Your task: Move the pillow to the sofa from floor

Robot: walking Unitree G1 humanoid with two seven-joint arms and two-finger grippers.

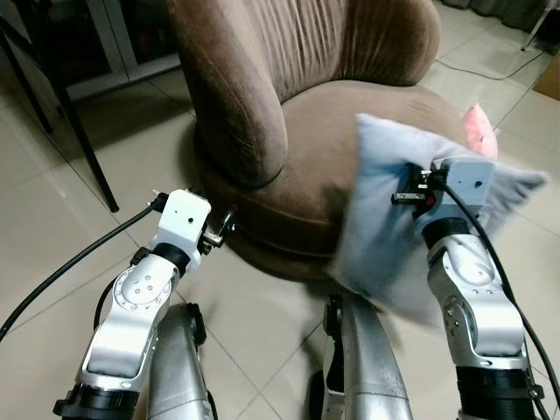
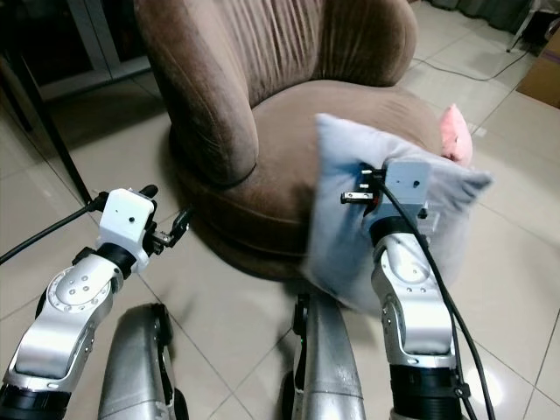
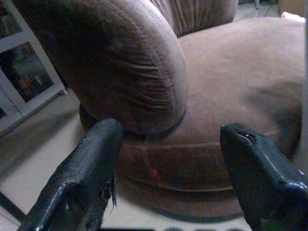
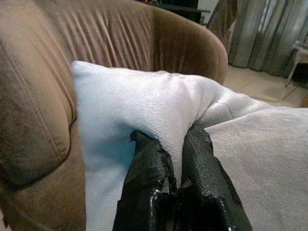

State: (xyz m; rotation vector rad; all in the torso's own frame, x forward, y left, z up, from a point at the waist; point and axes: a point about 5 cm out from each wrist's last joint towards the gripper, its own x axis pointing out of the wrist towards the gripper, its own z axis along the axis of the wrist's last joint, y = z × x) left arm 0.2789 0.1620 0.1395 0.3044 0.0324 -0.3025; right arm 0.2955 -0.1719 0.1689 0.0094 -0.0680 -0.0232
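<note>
right gripper [image 4: 174, 159] is clamped on a fold of the soft light grey pillow [image 1: 385, 192], holding it up against the front edge of the round brown velvet sofa [image 1: 350, 122]. left gripper [image 3: 168, 159] hangs spread wide near the sofa's base.

We saw the pillow [image 1: 385, 201], a pale grey-blue square of soft fleecy cloth, hanging off the floor, tilted and standing roughly on edge. A fold of its fabric was pinched between the fingers of our right pincer [image 4: 175, 159]. Beyond that pincer and the pillow sat the sofa [image 1: 332, 114], a round brown plush seat with a pleated curved back, its cushion bare.
</note>
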